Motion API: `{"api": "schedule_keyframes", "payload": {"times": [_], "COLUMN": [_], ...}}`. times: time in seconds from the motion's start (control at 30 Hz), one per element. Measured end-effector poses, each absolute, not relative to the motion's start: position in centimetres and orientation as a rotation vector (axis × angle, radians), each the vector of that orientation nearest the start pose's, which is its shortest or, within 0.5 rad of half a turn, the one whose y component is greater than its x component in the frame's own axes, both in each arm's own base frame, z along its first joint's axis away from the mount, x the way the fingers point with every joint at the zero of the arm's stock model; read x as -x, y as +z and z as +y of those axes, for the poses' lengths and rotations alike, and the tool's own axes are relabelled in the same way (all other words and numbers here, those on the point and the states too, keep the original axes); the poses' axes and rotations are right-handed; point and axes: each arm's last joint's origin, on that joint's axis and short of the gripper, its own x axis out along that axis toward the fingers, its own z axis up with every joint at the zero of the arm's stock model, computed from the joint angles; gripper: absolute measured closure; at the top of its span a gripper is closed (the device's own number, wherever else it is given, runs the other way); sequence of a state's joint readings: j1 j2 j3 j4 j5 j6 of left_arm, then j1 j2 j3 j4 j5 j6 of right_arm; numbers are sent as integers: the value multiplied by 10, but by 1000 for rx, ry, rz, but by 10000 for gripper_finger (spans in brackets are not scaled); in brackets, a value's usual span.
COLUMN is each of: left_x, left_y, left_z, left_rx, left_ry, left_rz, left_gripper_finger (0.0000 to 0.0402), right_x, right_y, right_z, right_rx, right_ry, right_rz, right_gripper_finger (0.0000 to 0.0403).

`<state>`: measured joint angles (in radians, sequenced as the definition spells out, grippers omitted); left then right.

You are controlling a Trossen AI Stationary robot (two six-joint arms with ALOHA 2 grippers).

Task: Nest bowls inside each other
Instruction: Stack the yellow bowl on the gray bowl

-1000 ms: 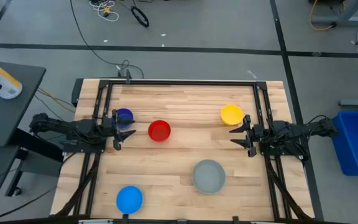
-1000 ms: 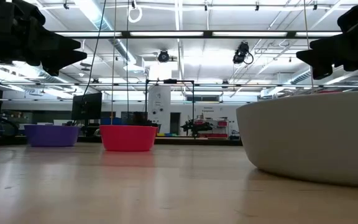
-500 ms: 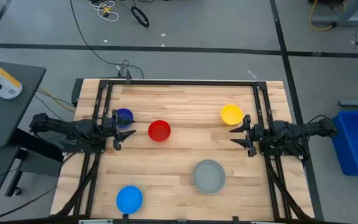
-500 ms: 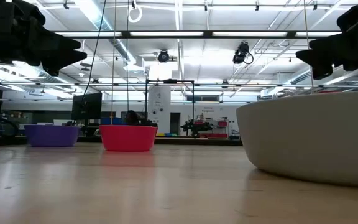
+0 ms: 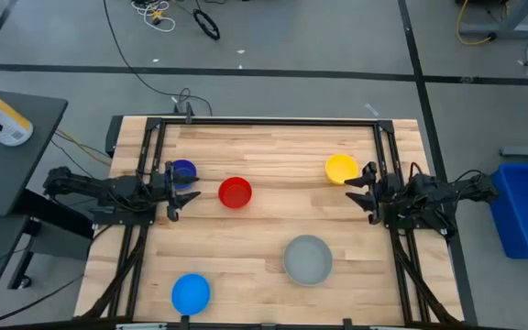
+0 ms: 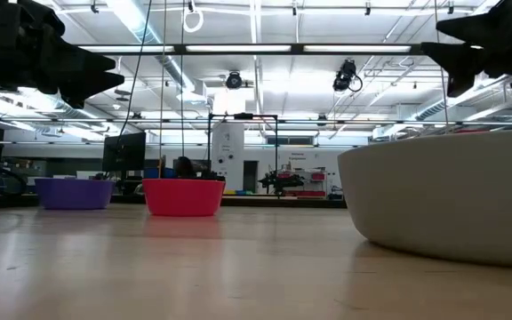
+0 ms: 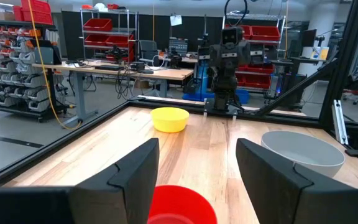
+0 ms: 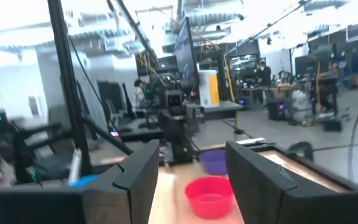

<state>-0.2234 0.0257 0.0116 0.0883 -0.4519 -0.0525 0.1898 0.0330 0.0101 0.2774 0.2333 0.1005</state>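
High view showed the only recent change: the right gripper (image 5: 363,186), which a second earlier had sat level at the worktop's right edge, had swung and lifted toward the yellow bowl (image 5: 341,169) just beside it near the far right corner; its jaws stood apart and empty; the left gripper (image 5: 180,191) had not moved, waiting at the left edge with jaws wide apart and empty, the dark blue-purple bowl (image 5: 183,170) just beside it; this suggested the first pick was only beginning, probably on the yellow bowl, and no bowl was yet nested; the red bowl (image 5: 235,192) lay left of centre, near the dark blue-purple one; the grey bowl (image 5: 308,258) lay toward the near edge, right of centre; the bright blue bowl (image 5: 191,293) lay at the near left corner, well apart from the others; the worktop (image 5: 273,151) was pale wooden planking in a black frame; beyond it lay a grey floor with cables, a blue bin (image 5: 526,207) to the right, and a lit workshop with desks and red storage racks (image 7: 105,25).
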Motion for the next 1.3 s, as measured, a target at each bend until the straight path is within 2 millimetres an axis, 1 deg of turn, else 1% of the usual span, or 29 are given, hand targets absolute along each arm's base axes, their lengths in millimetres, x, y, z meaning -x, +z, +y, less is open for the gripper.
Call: {"api": "schedule_keyframes", "payload": {"times": [0.1,0.23,0.4,0.5,0.6,0.67,0.77,0.83,0.93,1.0,1.1,1.17,1.23,1.3], "left_x": [-96,-96,-96,-96,-96,-96,-96,-96,-97,-97,-97,-97,-97,-97], "left_y": [174,174,174,174,174,173,173,173,172,172,172,172,172,171], "left_z": [-9,-9,-9,-10,-10,-10,-10,-11,-12,-12,-12,-11,-12,-12], "left_rx": [77,78,91,92,103,140,168,148,106,87,58,44,29,23], "left_ry": [226,228,223,190,178,175,167,147,117,118,129,129,124,120], "left_rz": [-78,-79,-79,-78,-76,-73,-73,-67,-57,-51,-48,-46,-44,-35], "left_gripper_finger": [180,180,180,180,180,180,180,180,180,180,180,180,180,180], "right_x": [-94,-94,-95,-95,-95,-96,-97,-97,-98,-99,-101,-102,-104,-107], "right_y": [192,192,192,192,190,187,182,177,170,169,172,178,186,198], "right_z": [11,11,12,13,13,13,12,10,7,6,5,4,2,1], "right_rx": [-209,-218,-286,-287,-282,-267,-264,-270,-223,-201,-195,-197,-202,-197], "right_ry": [-23,-20,0,44,48,43,-9,-95,-212,-233,-256,-280,-310,-339], "right_rz": [-270,-269,-264,-258,-241,-211,-159,-120,-56,-38,28,108,200,281], "right_gripper_finger": [213,215,213,213,217,219,221,221,222,223,228,231,235,238]}}
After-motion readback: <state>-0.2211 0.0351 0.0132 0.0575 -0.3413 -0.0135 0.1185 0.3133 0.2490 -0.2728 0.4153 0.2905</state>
